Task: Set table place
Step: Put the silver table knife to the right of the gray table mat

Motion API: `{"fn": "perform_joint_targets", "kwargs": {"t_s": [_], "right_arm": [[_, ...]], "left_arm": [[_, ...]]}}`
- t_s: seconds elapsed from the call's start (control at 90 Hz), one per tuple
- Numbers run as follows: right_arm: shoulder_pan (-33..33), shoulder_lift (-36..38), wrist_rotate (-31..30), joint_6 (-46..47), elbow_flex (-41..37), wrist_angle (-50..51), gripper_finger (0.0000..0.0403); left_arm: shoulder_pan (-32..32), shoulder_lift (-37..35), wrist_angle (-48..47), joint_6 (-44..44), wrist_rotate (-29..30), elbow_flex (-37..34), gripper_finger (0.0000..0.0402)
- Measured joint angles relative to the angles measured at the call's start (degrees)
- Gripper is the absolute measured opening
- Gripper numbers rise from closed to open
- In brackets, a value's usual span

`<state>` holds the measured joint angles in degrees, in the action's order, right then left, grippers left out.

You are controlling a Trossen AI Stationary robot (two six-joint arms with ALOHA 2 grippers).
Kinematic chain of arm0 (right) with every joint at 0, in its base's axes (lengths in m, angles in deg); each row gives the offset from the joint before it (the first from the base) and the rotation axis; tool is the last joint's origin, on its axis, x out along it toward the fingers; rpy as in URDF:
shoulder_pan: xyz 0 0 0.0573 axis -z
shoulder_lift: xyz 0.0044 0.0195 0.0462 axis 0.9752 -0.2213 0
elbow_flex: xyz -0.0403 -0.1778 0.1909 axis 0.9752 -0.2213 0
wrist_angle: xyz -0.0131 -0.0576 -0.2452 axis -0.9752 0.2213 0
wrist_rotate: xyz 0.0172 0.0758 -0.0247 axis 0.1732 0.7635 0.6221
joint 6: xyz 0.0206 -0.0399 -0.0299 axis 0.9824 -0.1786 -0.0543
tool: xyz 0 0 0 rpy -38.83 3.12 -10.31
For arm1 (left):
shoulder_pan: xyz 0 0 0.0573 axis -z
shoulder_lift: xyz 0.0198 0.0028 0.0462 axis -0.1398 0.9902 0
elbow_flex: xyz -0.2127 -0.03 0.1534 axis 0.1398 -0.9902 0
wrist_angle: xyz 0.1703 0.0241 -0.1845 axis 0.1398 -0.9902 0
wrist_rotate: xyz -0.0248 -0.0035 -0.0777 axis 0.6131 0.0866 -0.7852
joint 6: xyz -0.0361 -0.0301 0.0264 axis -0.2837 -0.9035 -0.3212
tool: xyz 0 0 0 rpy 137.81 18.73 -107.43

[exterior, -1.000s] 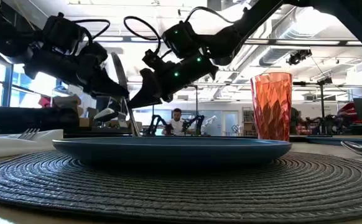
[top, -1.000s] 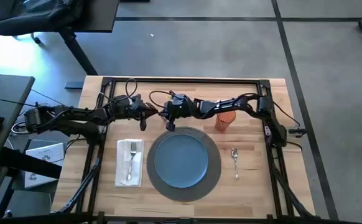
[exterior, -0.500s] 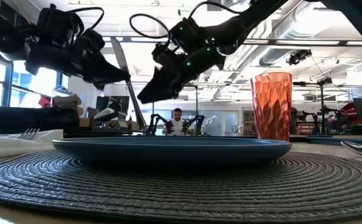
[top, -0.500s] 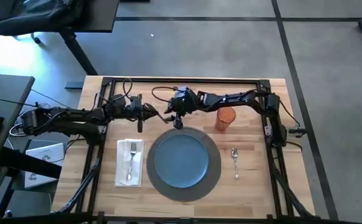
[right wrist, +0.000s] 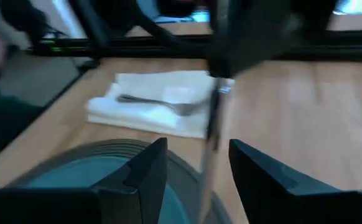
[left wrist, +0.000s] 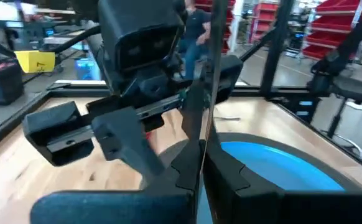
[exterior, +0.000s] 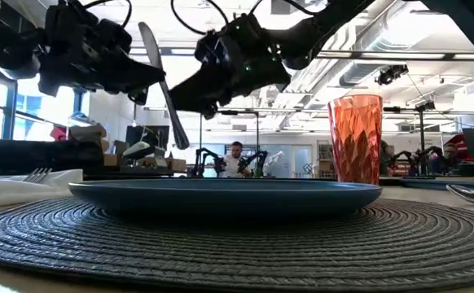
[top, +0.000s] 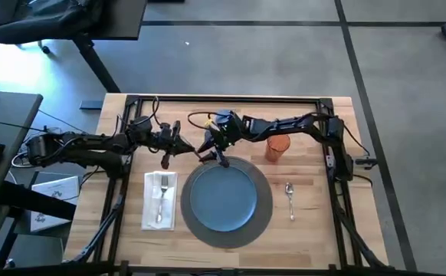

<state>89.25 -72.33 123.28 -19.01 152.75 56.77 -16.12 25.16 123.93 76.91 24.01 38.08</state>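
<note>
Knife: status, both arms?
Left gripper shut on knife, aloft behind the plate on the placemat. Right gripper open beside it, not gripping. Cup close by right arm.

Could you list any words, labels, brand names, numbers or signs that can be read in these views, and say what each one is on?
"7" or a similar mark: on the yellow tag on the right arm's cable in the left wrist view; too blurred to read with confidence.
Nothing readable on the plate, placemat, napkin, orange cup or either arm.
</note>
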Motion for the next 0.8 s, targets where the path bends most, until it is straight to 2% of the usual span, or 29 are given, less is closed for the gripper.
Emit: {"fn": "perform_joint_targets", "kwargs": {"t_s": [0.567,0.8], "right_arm": [[-1.53,-0.02,0.09,-0.13,0.0,-3.7,0.0105],[-2.48,-0.02,-8.71,-1.5,0.0,-3.37,0.0062]], "left_arm": [[1.85,0.0,0.98,-0.02,-0.07,0.0,0.0],[1.83,0.0,0.78,-0.02,1.3,0.0,0.0]]}}
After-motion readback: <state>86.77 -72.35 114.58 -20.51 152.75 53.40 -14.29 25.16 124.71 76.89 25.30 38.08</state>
